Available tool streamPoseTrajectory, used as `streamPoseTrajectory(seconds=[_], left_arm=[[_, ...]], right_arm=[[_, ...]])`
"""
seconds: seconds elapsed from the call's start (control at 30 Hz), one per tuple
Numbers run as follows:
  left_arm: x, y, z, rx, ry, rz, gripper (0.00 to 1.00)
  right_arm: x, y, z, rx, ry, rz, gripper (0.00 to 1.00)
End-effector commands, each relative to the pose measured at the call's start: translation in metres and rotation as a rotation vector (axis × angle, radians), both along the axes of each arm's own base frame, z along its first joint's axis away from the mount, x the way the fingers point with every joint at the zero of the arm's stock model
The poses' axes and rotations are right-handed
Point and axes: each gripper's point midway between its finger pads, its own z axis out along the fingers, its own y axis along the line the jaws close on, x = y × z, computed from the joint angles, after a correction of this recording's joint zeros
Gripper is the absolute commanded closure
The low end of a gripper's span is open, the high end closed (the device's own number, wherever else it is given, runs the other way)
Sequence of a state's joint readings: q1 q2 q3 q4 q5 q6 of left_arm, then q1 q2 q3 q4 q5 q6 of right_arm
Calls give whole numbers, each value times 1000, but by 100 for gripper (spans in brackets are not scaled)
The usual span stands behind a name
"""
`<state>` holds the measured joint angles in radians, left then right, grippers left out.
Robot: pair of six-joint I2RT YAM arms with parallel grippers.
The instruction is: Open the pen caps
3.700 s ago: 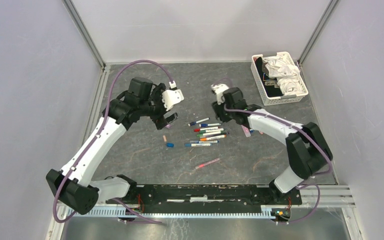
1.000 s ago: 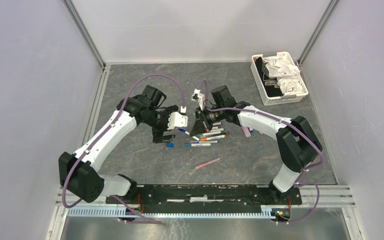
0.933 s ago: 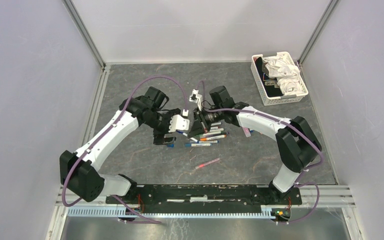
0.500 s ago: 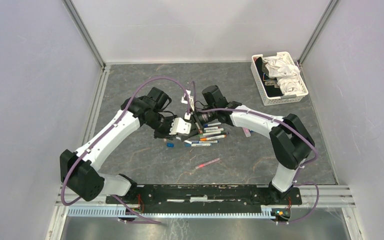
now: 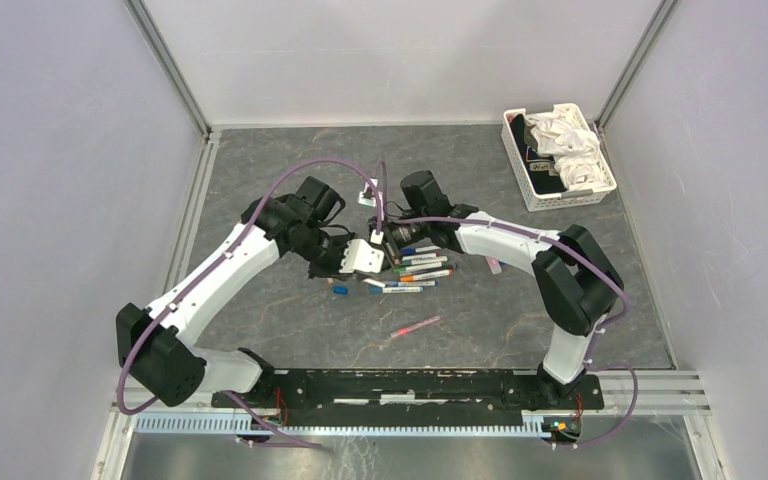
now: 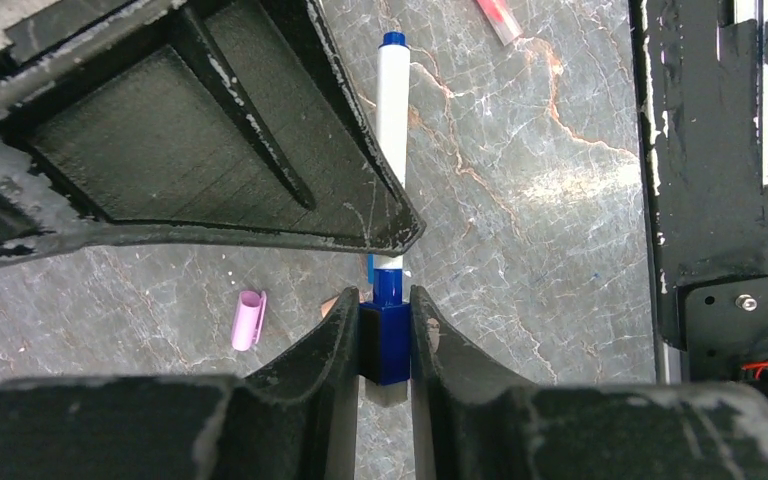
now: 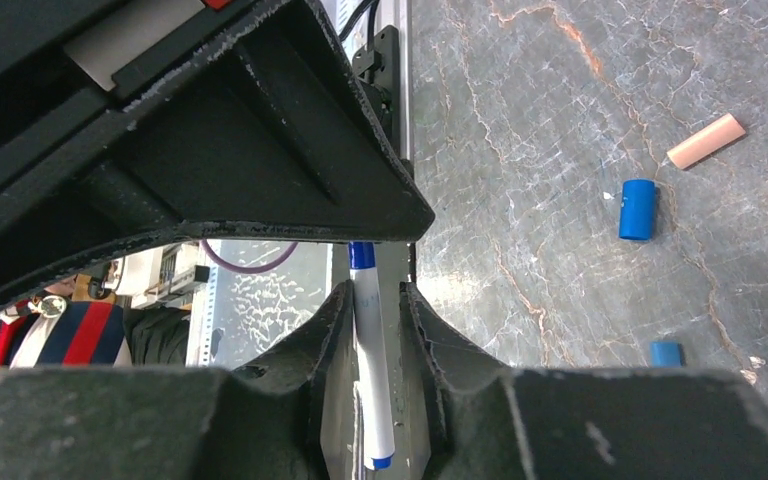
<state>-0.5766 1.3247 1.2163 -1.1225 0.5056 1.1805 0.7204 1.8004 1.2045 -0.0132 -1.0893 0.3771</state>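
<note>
Two grippers: left gripper (image 6: 384,318) pinched tight on the blue cap (image 6: 386,352); right gripper (image 7: 372,300) still closing on the barrel (image 7: 372,385); the two meet nose to nose.
Blue cap: squarish dark plastic at one end of the barrel; whether it has come free is hard to tell.
Barrel: one slim, smooth white tube.
Loose caps (image 7: 637,208): two blue cylinders, one peach tube, one lilac, all lying on the table (image 5: 290,170).
Pens (image 5: 418,268): roughly six, clustered beside the grippers.
Table: grey, marble-veined.
</note>
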Motion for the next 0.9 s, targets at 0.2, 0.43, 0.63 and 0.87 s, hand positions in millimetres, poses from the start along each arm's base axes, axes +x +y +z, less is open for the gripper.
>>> streamPoseTrajectory(seconds=[0.2,0.43,0.63,0.87], left_arm=[[20,-1,11,-11,-115,37,98],[33,12,2,57,-179,59,98],[55,39,1,135,-249,88,98],[78,85,-2,182,-277,150,98]], right_arm=[[-4,0,2,3,-48,49,87],[-5,-4,8,-2,-79,44,100],[4,-11,-6,-100,-97,2,100],[12,-43,-18,-152,-111,-69,100]])
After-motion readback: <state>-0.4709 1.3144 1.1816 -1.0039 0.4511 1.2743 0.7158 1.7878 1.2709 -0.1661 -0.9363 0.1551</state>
